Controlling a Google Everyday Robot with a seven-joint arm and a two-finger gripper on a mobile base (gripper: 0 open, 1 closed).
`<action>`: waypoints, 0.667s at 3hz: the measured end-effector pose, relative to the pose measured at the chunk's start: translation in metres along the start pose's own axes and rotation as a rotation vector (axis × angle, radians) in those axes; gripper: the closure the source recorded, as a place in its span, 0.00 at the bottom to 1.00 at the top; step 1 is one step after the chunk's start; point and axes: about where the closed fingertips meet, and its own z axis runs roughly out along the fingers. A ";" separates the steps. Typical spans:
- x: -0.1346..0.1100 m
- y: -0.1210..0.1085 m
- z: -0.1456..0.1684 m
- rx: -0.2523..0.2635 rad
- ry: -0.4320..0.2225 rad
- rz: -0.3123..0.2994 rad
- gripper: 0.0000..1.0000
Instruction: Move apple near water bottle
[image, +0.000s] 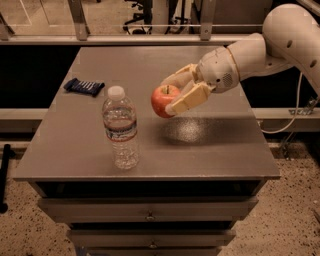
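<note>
The gripper (170, 95) holds the apple (161, 101) clamped above the table (225, 150), near the bottle (120, 131): transport nearly done, so next lower and release beside it.

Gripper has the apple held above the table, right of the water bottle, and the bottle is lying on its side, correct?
No: the camera view shows the water bottle standing upright, cap on top. The rest holds: the gripper grips the apple above the table, right of the bottle.
</note>
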 end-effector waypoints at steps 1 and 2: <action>0.012 0.036 0.007 -0.140 0.057 -0.019 1.00; 0.021 0.054 0.015 -0.205 0.074 -0.023 1.00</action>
